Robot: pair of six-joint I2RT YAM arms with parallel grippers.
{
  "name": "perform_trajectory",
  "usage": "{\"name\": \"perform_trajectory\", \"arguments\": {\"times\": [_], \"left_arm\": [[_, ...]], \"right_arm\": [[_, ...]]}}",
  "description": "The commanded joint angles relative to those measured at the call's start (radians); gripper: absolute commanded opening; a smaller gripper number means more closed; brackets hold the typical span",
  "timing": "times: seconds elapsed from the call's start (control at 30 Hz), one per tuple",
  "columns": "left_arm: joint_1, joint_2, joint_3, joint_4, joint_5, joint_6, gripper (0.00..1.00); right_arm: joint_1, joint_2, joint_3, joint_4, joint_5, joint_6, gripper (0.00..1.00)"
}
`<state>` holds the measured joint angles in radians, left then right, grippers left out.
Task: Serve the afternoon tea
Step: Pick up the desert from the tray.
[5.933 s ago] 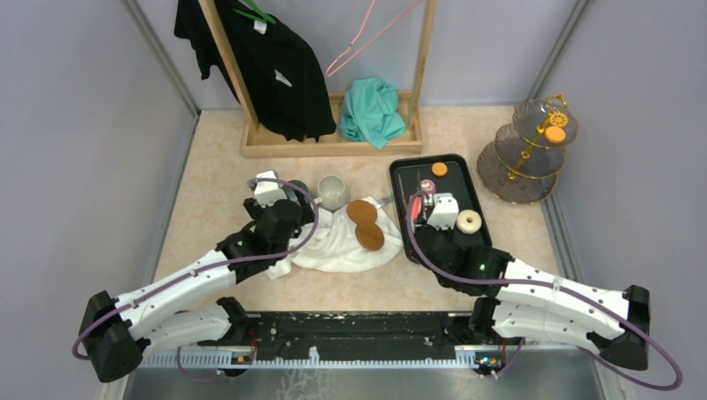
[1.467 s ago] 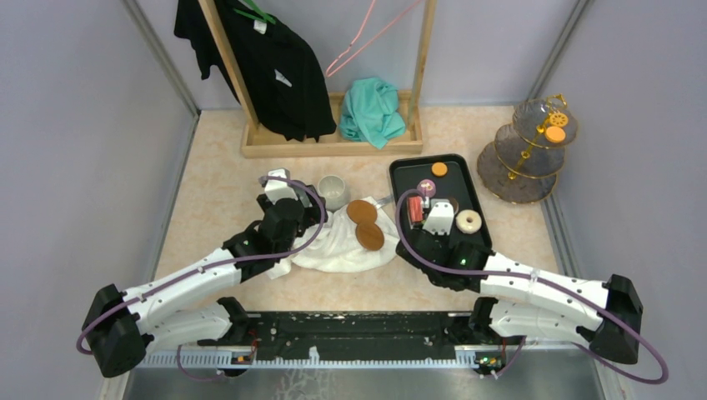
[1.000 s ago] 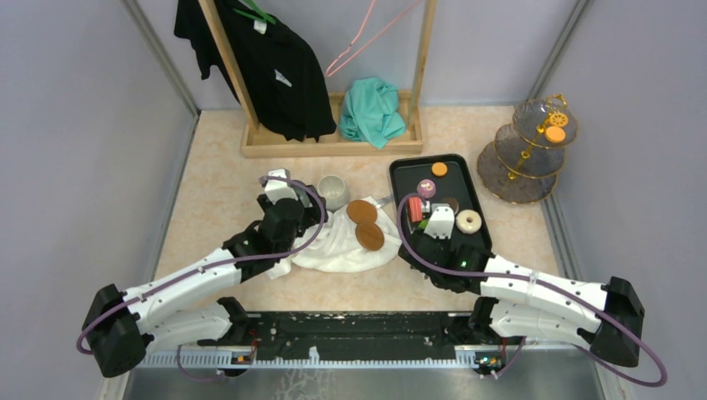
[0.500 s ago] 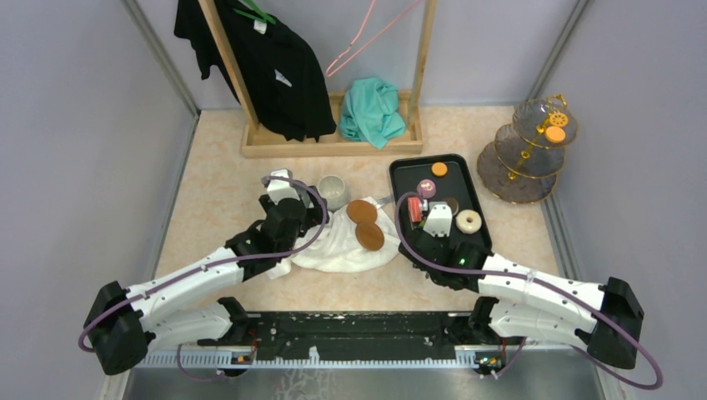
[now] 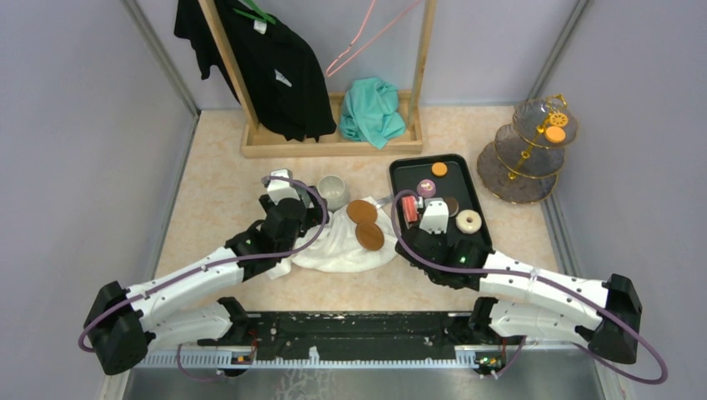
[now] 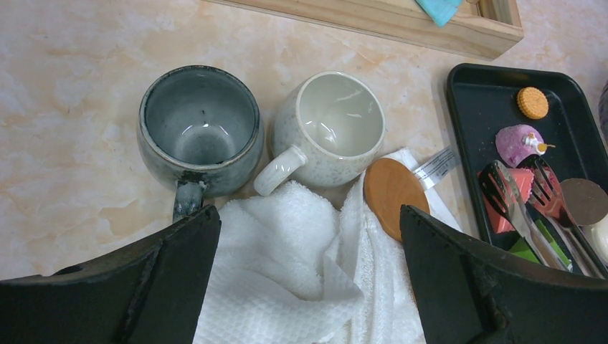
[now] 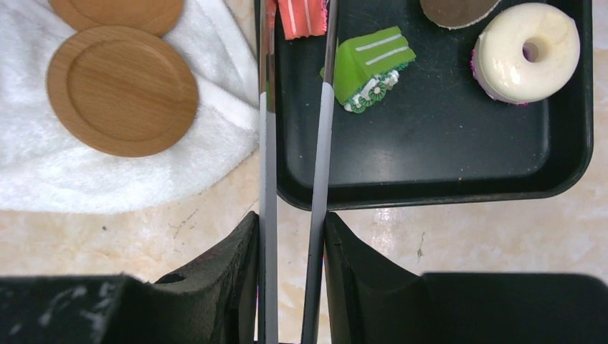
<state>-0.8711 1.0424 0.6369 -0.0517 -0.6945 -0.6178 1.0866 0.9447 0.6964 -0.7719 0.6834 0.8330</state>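
Observation:
The grey mug [image 6: 199,129] stands beside a white mug [image 6: 333,129] at the towel's far edge. My left gripper [image 6: 308,287] is open and empty above the white towel [image 6: 287,272], just short of the mugs; in the top view it [image 5: 304,204] covers most of the grey mug. My right gripper [image 7: 290,222] is shut on the long metal tongs [image 7: 323,143], whose tips straddle the red piece [image 6: 520,190] in the black tray [image 7: 430,193]. The tray also holds a green piece [image 7: 373,68], a white doughnut [image 7: 529,50], a pink piece [image 6: 521,140] and an orange disc [image 6: 533,102]. The glass three-tier stand [image 5: 534,150] at the far right carries two orange discs [image 5: 555,133].
Two wooden coasters [image 7: 122,89] lie on the towel between the arms. A brown disc [image 7: 459,7] lies in the tray. A wooden clothes rack [image 5: 333,142] with a black shirt and a teal cloth stands at the back. Grey walls close in both sides.
My right gripper has shifted slightly left and farther over the tray with the tongs. My left gripper has edged right toward the mugs and has held still since.

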Motion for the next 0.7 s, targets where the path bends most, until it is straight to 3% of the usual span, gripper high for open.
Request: {"name": "perform_trajectory", "arguments": {"times": [0.0,0.3,0.67], "left_arm": [[-0.008,-0.02,-0.003,0.01,0.0,-0.01,0.99],[-0.009,-0.03,-0.004,0.009,-0.002,-0.005,0.99],[-0.009,-0.033,0.012,0.009,0.005,0.004,0.99]], "right_arm": [[0.036,-0.023,0.092,-0.014,0.077,0.014,0.0],[0.074,-0.061,0.153,-0.074,0.149,0.046,0.0],[0.073,-0.086,0.291,-0.191,0.348,0.076,0.0]]}}
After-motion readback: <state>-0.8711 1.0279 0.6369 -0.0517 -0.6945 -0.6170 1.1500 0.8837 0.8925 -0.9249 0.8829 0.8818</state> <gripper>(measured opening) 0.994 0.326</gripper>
